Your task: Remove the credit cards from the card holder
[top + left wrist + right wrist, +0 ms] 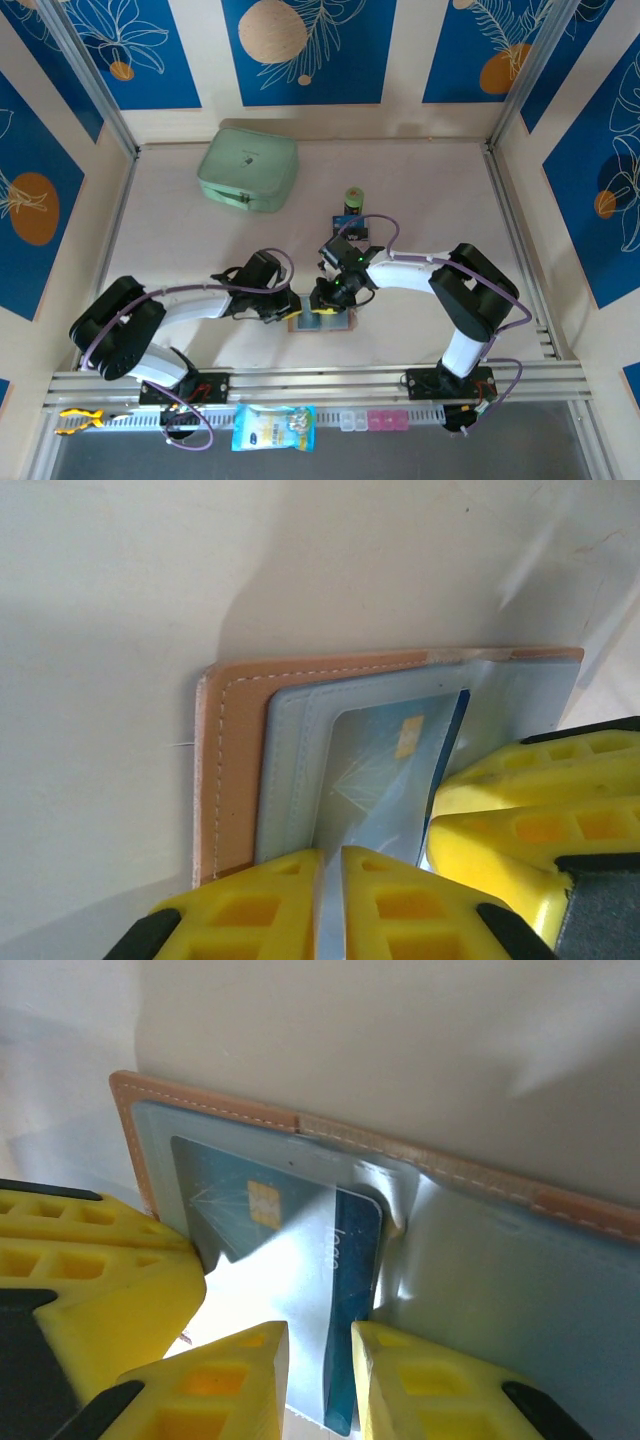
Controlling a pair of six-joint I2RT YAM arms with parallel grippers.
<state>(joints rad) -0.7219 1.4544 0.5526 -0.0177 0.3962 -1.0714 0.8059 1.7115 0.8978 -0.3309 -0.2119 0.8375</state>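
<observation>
1. Table [430, 200]: pale top that carries everything below.

2. Case [248, 172]: mint green, closed, toward the far edge left of centre. It is well apart from the work and plays no part in it.

3. Arms: both elbows are swung out to their own sides, forearms folded inward, wrists meeting low over the middle of the near edge. Judged purpose: one steadies, the other draws.

4. Holder [338, 323]: lies open and flat at the middle of the near edge, grey-blue panels up.

5. Left gripper [330, 900]: fingers together on the holder's near edge, a thin pale flap pinched between them. It likely pins the holder so it will not slide.

6. Right gripper [320, 1380]: just beside the left one, fingers parted around the card, as far as the wrist view shows.

7. Card [225, 1210]: dark blue with a gold chip, partly out of its pocket, its near end between the right fingers.

8. Loose card [347, 222]: blue, near the table's centre, already out of the holder.

9. Cylinder [353, 197]: green and black, upright, just beyond the loose card.
</observation>
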